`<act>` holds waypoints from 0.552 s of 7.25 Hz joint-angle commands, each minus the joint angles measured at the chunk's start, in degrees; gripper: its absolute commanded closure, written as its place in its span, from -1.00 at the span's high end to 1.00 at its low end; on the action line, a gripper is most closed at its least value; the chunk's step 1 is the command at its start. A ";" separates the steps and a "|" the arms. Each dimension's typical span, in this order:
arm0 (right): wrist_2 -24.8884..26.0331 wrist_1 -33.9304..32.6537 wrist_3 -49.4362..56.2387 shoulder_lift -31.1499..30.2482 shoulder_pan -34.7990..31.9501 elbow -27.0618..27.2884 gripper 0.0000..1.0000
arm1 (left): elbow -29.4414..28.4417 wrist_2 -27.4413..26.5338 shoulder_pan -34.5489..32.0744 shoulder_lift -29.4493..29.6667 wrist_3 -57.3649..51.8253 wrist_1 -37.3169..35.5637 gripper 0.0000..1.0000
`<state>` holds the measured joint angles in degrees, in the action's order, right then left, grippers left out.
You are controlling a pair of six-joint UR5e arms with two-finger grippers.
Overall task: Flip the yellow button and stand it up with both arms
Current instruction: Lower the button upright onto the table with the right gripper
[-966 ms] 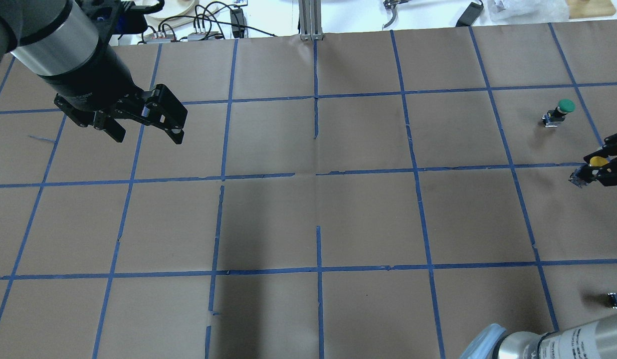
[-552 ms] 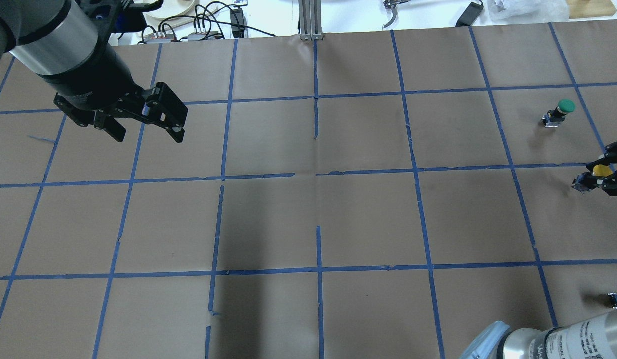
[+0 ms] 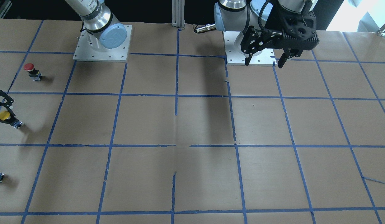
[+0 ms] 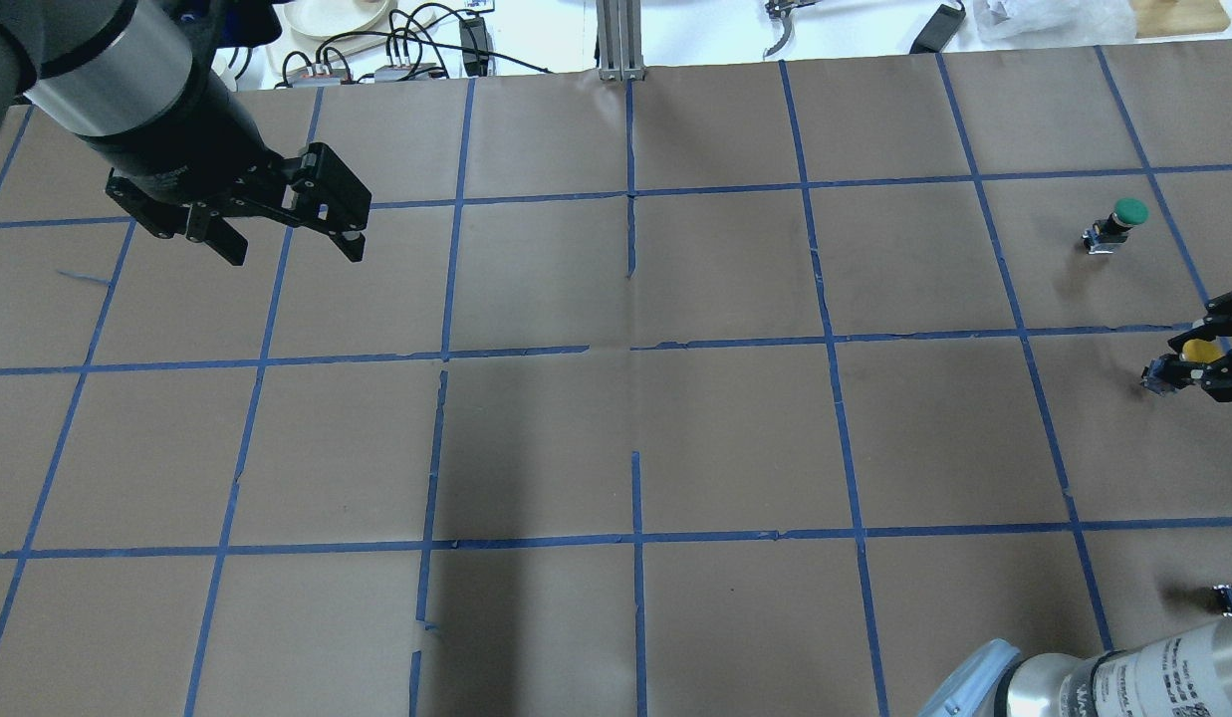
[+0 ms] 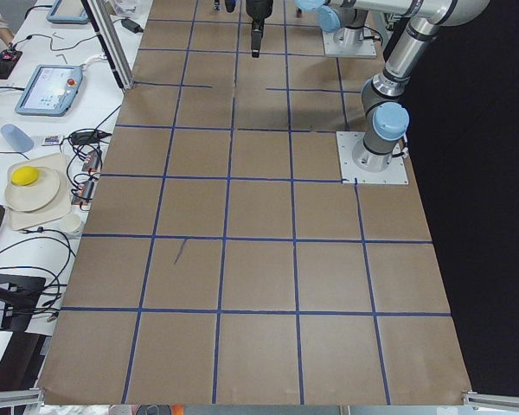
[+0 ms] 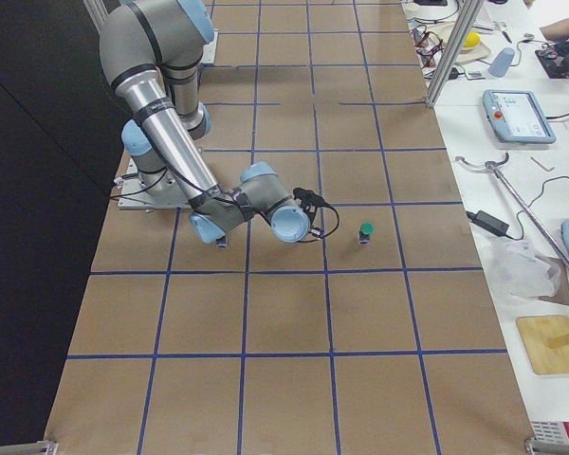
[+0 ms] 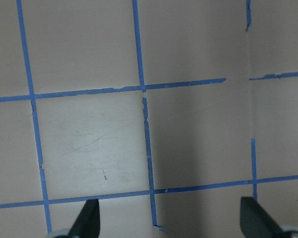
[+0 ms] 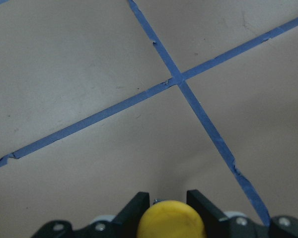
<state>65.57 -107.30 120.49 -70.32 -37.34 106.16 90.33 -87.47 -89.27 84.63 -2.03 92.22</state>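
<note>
- The yellow button sits between the right fingers. They are clamped on it, one finger on each side of its round cap.
- From above, we see them at the far right edge of the worktop, close to a blue tape line.
- The button is slanted, not standing up. Its dark end pokes out past the fingertips, toward the middle of the worktop.
- We cannot tell if the button touches the worktop.
- The left fingers are spread wide apart. They hang over the far left of the worktop, well apart from the button.
- Another button stands upright near the right fingers.
- A red button stands upright by the right edge, closer to the robot.
</note>
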 commanded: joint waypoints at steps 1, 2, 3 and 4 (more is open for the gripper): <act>0.52 0.25 0.18 0.00 -0.02 0.01 0.03 | 0.55 -0.85 0.32 0.10 2.64 -0.38 1.00; 0.52 0.25 0.09 0.00 -0.02 0.01 0.31 | 0.98 -1.21 0.32 -0.25 2.73 -0.38 1.00; 0.43 0.25 -0.08 0.00 -0.02 0.01 0.73 | 1.25 -1.21 0.32 -0.25 2.82 -0.46 1.00; 0.35 0.25 -0.61 -0.08 -0.02 0.01 0.87 | 1.34 -1.39 0.32 -0.25 2.82 -0.47 1.00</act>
<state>66.01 -107.06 120.38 -70.32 -37.35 106.17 91.43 -88.64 -88.97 84.43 0.69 91.80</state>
